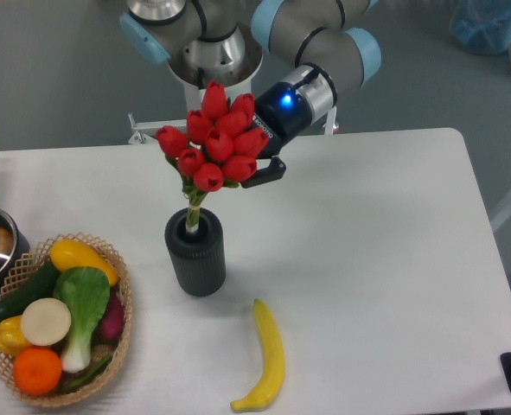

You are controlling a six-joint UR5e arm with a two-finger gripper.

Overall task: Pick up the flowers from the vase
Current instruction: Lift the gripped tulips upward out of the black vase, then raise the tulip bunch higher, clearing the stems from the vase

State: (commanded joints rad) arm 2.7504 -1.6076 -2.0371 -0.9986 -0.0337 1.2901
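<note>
A white table [376,242] fills the view, a basket [117,346] of produce at its left edge and a banana [266,354] near the front. The gripper [253,164] pinches the flowers [213,147], their stem ends barely inside the vase [196,255]. Best to lift straight up until the stems clear the rim, so the vase does not tip.

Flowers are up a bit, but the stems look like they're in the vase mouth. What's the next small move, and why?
Probably keep lifting straight up. The gripper is closed on the flowers, but the stem ends seem to sit just inside the mouth of the vase. Moving sideways now could catch the rim and tip the vase toward the banana or basket.
</note>
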